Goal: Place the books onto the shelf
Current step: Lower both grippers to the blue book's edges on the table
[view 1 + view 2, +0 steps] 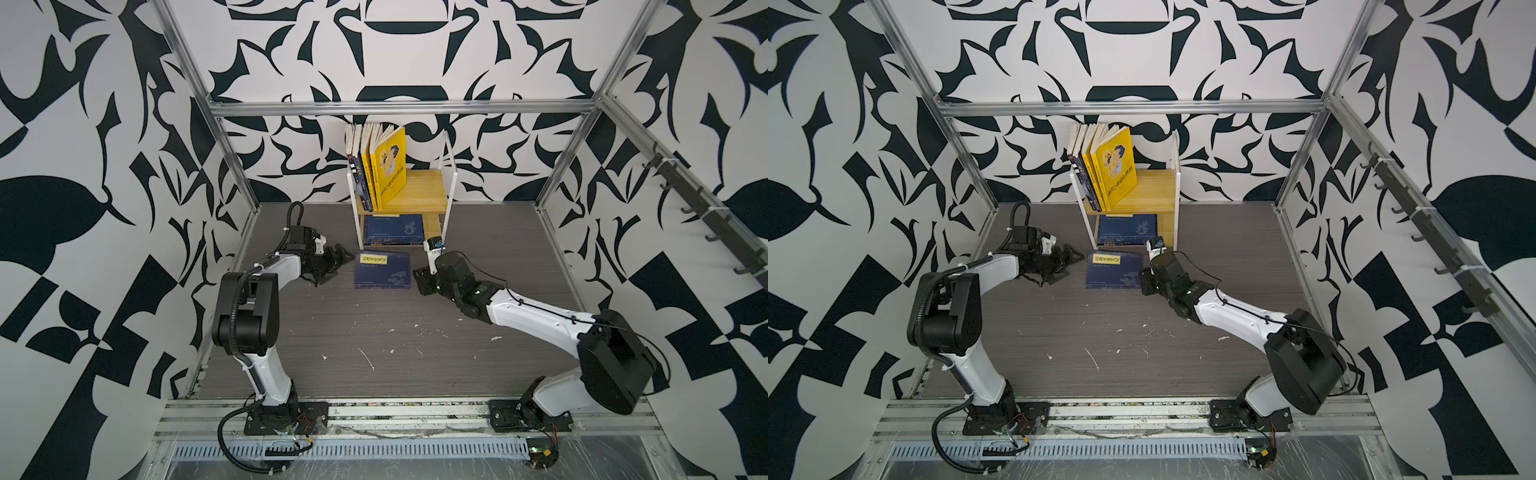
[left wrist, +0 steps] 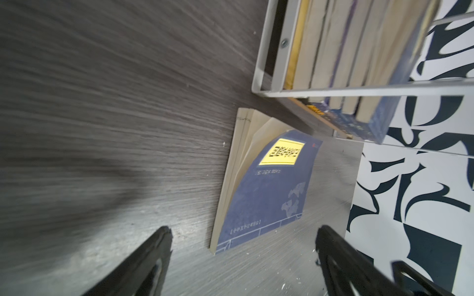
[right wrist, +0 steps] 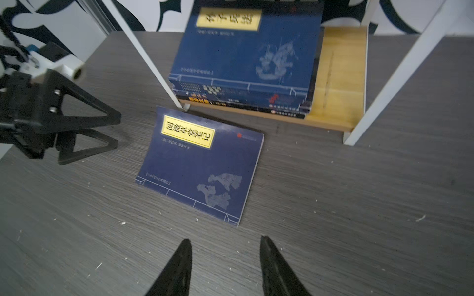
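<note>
book (image 3: pixel 200 164) flat on table (image 3: pixel 359 205), touching shelf (image 3: pixel 338 77) foot (last one out) | left gripper (image 3: pixel 115 132) wide, empty | right gripper (image 3: pixel 225 241) narrower, empty | flanking book, likely for a two-sided lift

navy book (image 1: pixel 382 270): flat, yellow label up, on worktop (image 1: pixel 374 332) just before shelf (image 1: pixel 424 192) | upright books (image 1: pixel 388 166): top tier, left side, yellow cover outermost | navy stack (image 1: pixel 392 228): flat, lower tier

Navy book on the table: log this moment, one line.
navy book: flat on table, front of shelf | left gripper: open, empty | right gripper: open, empty
</note>
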Motion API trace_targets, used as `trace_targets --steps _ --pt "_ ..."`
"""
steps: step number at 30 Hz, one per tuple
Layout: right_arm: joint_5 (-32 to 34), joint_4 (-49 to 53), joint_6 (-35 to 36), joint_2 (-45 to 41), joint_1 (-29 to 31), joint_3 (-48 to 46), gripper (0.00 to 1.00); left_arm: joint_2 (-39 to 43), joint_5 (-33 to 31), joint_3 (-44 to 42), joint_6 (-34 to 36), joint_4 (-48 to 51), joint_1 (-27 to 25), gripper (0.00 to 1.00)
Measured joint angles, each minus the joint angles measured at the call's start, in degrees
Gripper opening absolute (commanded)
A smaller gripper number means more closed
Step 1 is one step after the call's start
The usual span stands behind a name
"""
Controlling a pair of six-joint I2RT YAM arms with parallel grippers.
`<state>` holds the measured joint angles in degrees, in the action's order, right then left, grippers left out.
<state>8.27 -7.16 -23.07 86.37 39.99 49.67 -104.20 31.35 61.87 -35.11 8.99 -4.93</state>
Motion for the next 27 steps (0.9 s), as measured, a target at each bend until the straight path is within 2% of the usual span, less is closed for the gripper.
trace_targets --steps 8,12,27 --pt "0.3 -7.8 -4.6 11.5 0.0 -0.2 0.46 -4.8 2.0 1.3 -2.0 -1.4 -1.4 0.86" --pt "0.3 -10.1 -6.8 15.5 -0.2 0.2 0.46 -6.5 3.6 2.4 -3.3 -2.2 -1.8 0.80" --pt "-4.2 -16.3 -9.9 24.2 -1.0 4.0 0.45 -8.5 5.4 4.1 -6.4 -2.3 -4.5 0.67"
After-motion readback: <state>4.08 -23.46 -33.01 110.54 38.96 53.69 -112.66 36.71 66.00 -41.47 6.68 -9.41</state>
